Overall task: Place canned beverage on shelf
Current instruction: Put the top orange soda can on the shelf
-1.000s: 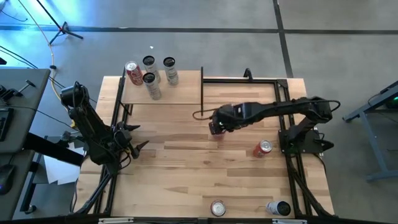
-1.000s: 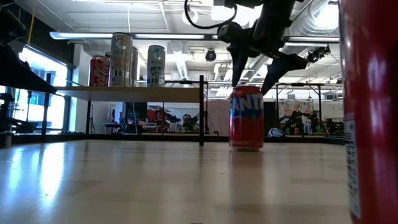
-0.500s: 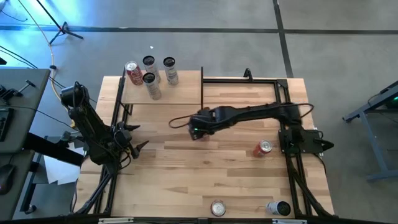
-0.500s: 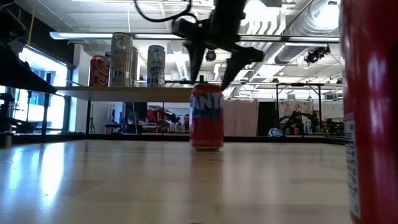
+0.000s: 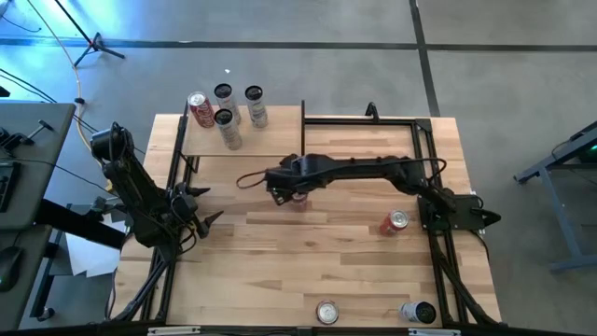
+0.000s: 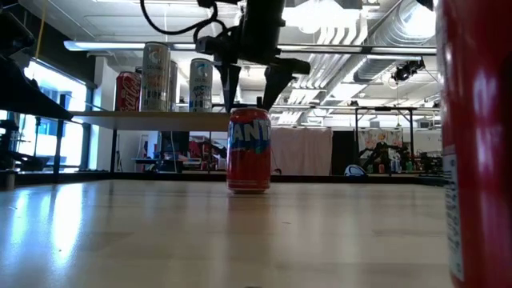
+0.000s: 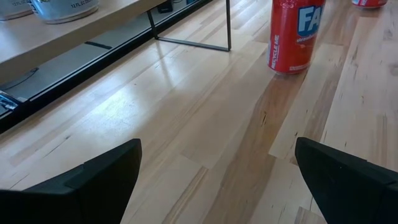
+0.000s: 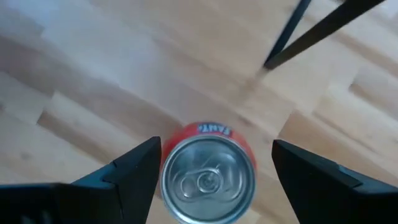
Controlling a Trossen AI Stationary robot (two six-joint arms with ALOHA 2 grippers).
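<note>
**Red can upright on the desk, right gripper holding it from above**

Red can standing upright on the plank desk, near the middle, just in front of the shelf's front edge and by its right-hand black post. Above it, right gripper with fingers spread wide, one on each side of the can's top, gripping its sides; from the right wrist view, silver lid centred between the two dark fingers. Right arm stretched from the desk's right edge across toward the centre.

Shelf at the desk's rear left, pale board on thin black posts, carrying four cans grouped toward its left end.

Left gripper near the desk's left edge, fingers apart, holding nothing, well away from the red can.

Further can near the right edge; two more cans along the front edge, toward the right corner.
</note>
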